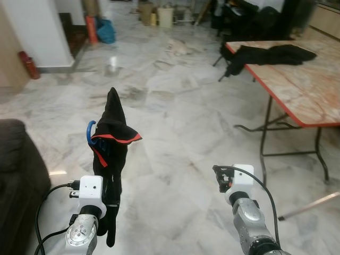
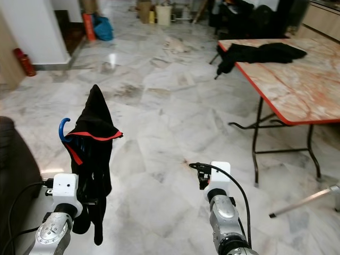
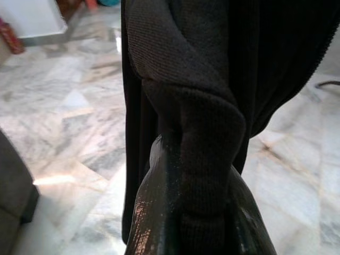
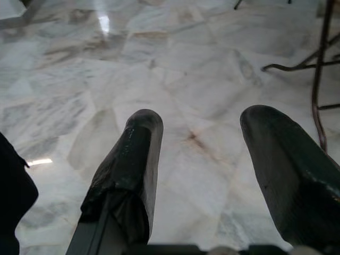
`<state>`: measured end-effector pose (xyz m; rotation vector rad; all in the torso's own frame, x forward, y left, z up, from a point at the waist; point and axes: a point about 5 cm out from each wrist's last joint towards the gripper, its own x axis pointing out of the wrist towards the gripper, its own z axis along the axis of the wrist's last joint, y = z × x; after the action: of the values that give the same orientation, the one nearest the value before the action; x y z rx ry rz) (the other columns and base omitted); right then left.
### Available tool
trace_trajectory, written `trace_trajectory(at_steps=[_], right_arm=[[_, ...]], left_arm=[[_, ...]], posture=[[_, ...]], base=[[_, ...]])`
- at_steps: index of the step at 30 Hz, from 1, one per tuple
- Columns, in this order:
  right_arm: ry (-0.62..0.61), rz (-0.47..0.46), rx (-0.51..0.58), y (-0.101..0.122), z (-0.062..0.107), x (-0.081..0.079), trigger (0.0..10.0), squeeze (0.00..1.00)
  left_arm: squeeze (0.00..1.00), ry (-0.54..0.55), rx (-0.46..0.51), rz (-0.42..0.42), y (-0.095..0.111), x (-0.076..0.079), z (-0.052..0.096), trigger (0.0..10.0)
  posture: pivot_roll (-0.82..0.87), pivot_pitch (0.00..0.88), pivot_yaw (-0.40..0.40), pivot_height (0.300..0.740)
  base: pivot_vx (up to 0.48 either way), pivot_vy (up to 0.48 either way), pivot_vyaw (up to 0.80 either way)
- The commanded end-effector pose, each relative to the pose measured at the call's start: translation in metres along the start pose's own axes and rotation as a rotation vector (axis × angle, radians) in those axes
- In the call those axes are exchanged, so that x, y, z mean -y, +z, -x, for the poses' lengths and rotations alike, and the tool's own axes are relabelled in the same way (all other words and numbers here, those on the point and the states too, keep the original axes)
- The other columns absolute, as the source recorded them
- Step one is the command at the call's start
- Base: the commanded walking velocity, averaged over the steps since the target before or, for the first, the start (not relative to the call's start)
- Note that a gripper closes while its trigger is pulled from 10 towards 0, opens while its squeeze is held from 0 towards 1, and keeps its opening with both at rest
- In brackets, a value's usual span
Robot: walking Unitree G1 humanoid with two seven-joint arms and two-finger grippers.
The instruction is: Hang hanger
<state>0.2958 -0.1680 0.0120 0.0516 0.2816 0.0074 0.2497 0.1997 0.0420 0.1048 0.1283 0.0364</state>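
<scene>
Left hand [image 3: 183, 212] is clamped on a black garment [image 1: 110, 154] draped over a blue hanger [image 1: 91, 130], held upright above the marble floor [image 1: 175, 117]. Right hand [image 4: 204, 175] is wide apart, holding nothing.

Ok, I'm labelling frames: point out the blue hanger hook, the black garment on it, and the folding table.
blue hanger hook [image 1: 90, 129], left eye view, on its curved top.
black garment [image 1: 112, 139], left eye view, mid-drape.
folding table [image 1: 297, 90], left eye view, bare marbled top.
</scene>
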Motion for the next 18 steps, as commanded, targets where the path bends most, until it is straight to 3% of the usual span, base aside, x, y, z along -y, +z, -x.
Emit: trace_trajectory(at_steps=[1,4,7,12,18], right_arm=[[0.012,0.012,0.024,0.009,-0.0044,-0.003,10.0,0.0],[0.012,0.015,0.027,0.0115,-0.0058,-0.003,10.0,0.0],[0.023,0.031,0.027,0.0128,-0.0067,-0.0051,10.0,0.0],[0.026,0.043,0.02,0.0123,-0.007,-0.0058,10.0,0.0],[0.028,0.05,0.023,0.0158,-0.0088,-0.0054,10.0,0.0]], left_arm=[[0.0,0.009,0.032,0.001,0.0063,-0.0034,-0.0023,10.0],[0.0,0.025,0.013,-0.021,0.0043,-0.0058,-0.0022,10.0],[0.0,0.05,0.014,-0.081,0.0063,-0.0117,-0.0051,10.0],[0.0,0.054,0.006,-0.071,0.0065,-0.0126,-0.008,10.0],[0.0,0.054,-0.018,-0.105,0.0026,-0.0108,-0.0088,10.0]], posture=[[0.01,0.0,-0.026,0.74],[0.02,0.007,-0.023,0.74],[0.02,0.018,-0.022,0.74],[0.02,0.026,-0.02,0.74],[0.01,0.037,-0.017,0.74]], base=[[0.0,0.0,-0.8],[0.0,0.0,-0.8],[0.0,-0.442,-0.8],[0.0,-0.381,-0.8],[0.0,-0.117,-0.8]])
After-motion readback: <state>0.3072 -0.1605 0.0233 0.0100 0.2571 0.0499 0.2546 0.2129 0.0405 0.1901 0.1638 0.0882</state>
